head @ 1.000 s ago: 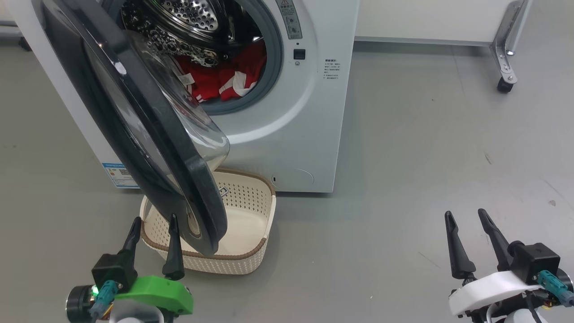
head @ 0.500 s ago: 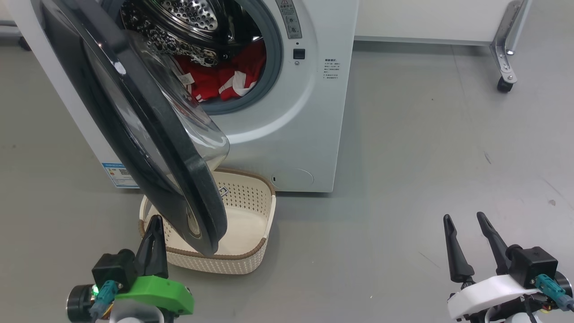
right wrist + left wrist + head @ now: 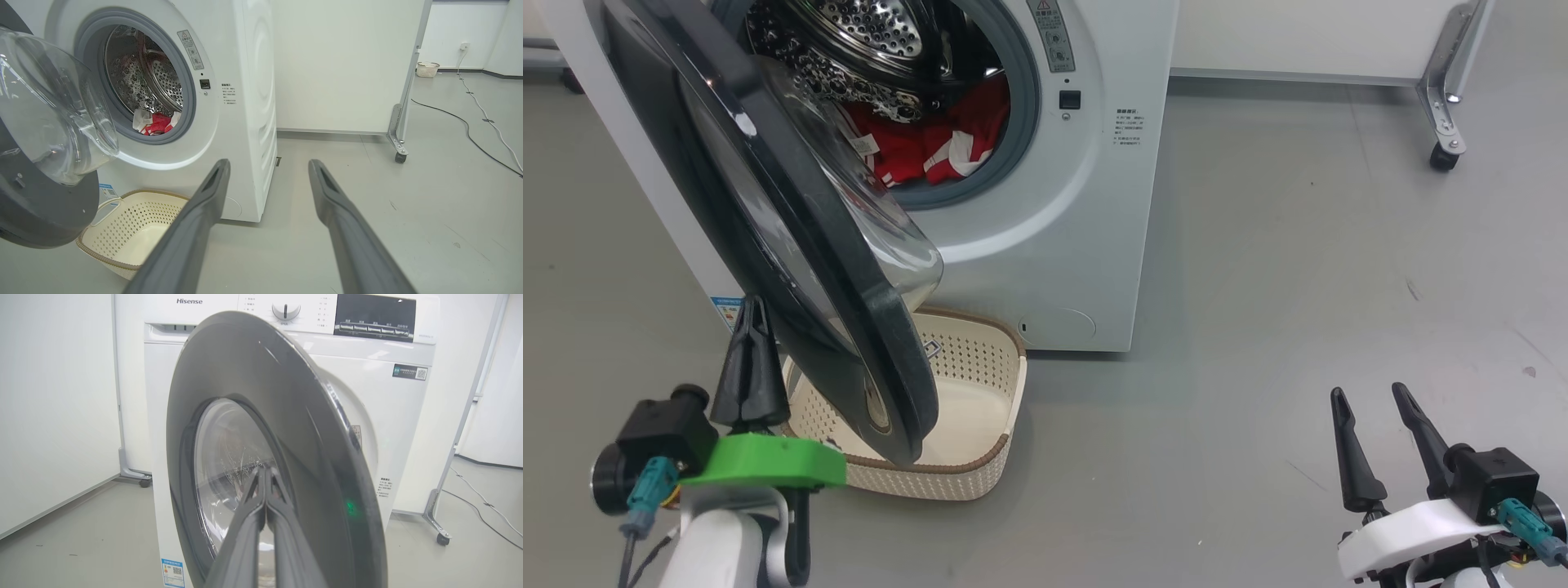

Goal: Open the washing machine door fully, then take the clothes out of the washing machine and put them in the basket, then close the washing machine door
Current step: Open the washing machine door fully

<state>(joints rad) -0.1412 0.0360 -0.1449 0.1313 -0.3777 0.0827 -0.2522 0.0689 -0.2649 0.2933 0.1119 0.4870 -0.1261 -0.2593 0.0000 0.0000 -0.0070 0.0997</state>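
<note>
- Left pincer (image 3: 752, 304), fingers pressed together and empty, rises beside the outer face of the washing machine door (image 3: 882, 343) just to its right, likely to nudge it as one blade; a second ago it sat lower, fingers apart
- The clothes (image 3: 907, 147) lie in the drum beyond it; the basket (image 3: 980, 359) waits below the door to receive them
- Right pincer (image 3: 1369, 390), fingers apart and empty, idles well right of the basket, as before

Red clothes (image 3: 947, 139) with white stripes; cream perforated basket (image 3: 980, 367), brown rim.
</note>
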